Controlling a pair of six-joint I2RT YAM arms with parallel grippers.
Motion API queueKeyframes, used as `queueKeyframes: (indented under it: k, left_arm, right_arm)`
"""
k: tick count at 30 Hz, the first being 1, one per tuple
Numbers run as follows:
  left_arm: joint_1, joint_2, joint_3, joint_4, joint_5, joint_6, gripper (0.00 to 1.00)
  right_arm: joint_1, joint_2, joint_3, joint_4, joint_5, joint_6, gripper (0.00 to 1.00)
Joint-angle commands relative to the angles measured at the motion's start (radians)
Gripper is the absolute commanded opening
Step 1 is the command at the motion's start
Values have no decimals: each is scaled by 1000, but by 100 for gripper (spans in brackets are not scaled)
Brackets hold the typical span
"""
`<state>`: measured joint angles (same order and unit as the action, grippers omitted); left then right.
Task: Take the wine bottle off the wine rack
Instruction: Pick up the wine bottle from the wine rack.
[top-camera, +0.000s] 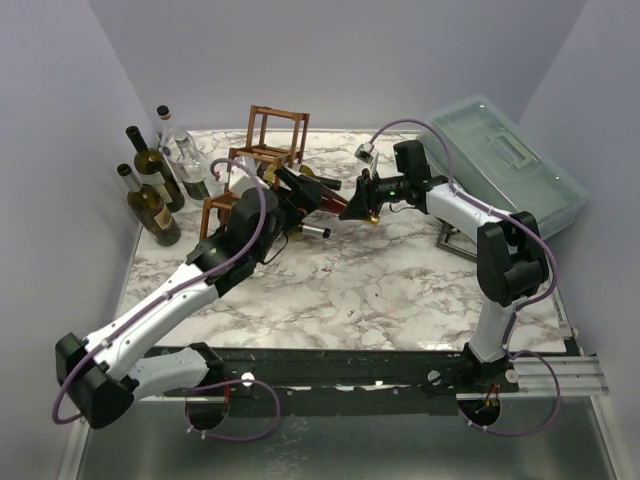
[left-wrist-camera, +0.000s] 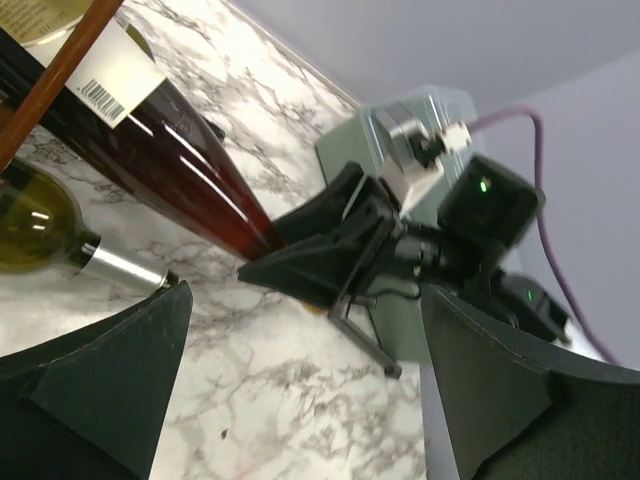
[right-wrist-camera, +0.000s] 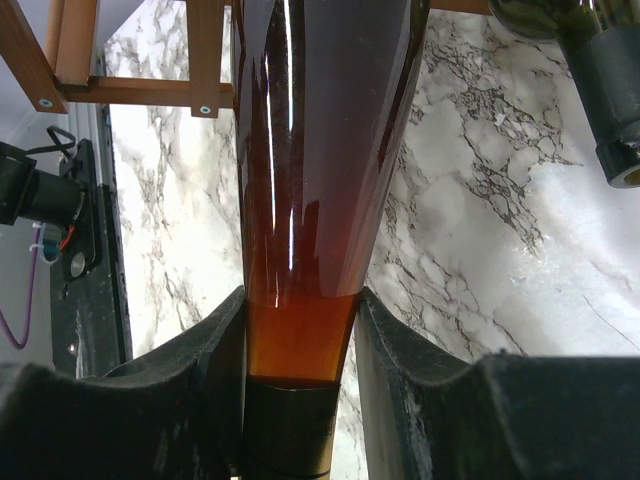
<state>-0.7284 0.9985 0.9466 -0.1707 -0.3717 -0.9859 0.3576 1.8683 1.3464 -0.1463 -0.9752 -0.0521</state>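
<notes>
Right gripper (right-wrist-camera: 300, 330) pinched on the neck of the wine bottle (right-wrist-camera: 320, 150).
The bottle's far end is seen inside the reddish-brown wine rack (top-camera: 272, 135), its neck slanting out over the marble table (top-camera: 400, 290). The left gripper (left-wrist-camera: 300, 345) is held spread wide near the bottle, apart from it.

— How many bottles do you count?
— Six that I can make out. Three stand on the desk (top-camera: 380, 290): a dark bottle (top-camera: 155, 170), a clear bottle (top-camera: 190, 163) and a green bottle (top-camera: 155, 215). Three lie in the wine rack (top-camera: 275, 130): the red-brown bottle (top-camera: 318, 195), a silver-necked bottle (top-camera: 312, 231) and a dark-capped bottle (right-wrist-camera: 610, 100).
— How many racks?
— Just that one.
— Anything else?
— One lidded plastic box (top-camera: 505, 160), plus two hands: my left hand (left-wrist-camera: 305, 290) and my right hand (right-wrist-camera: 300, 295).
</notes>
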Motion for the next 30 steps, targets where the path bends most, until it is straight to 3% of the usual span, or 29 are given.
queueKeyframes:
  k: [1,15,21,30]
  left_arm:
    - [-24,166,127,-132,-218,-160,98]
    - [-3,395,170,-23,-194,-234,98]
    - [26,448,162,49,-151,-267,98]
    - [35,491,176,23,-135,-327,95]
  right_arm:
    - [-23,-100,42,232,-123,3,0]
    - [-28,-99,45,226,-139,11,0]
    - [-29,-96,52,213,-152,12,0]
    - [-29,-99,63,207,-158,14,0]
